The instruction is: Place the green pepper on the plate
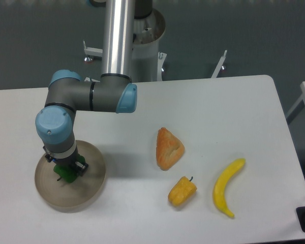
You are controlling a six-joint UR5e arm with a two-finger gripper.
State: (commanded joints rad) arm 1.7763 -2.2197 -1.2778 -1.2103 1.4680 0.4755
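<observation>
Where the arm bends down over the left part of the white table (213, 107), the gripper (66, 170) is seen pointing straight down onto the plate (89, 189), largely hidden beneath the grey wrist and its blue cap. Only a small part of the green pepper (66, 174) is shown, poking out directly below the gripper body, over the plate's inner surface and left of its middle. Dark finger parts are visible just beside the pepper on its left and right, so the pepper is placed between them, but whether they are clamped on it or parted from it cannot be told, since the wrist blocks the view. Whether the pepper is resting on the plate or held just above it cannot be judged either. Well apart, to the right, an orange wedge-shaped piece of bread (169, 148) is laid near the table's middle, a yellow-orange pepper (182, 191) is set just below it, and a banana (226, 186) is laid to the right of that pepper.
</observation>
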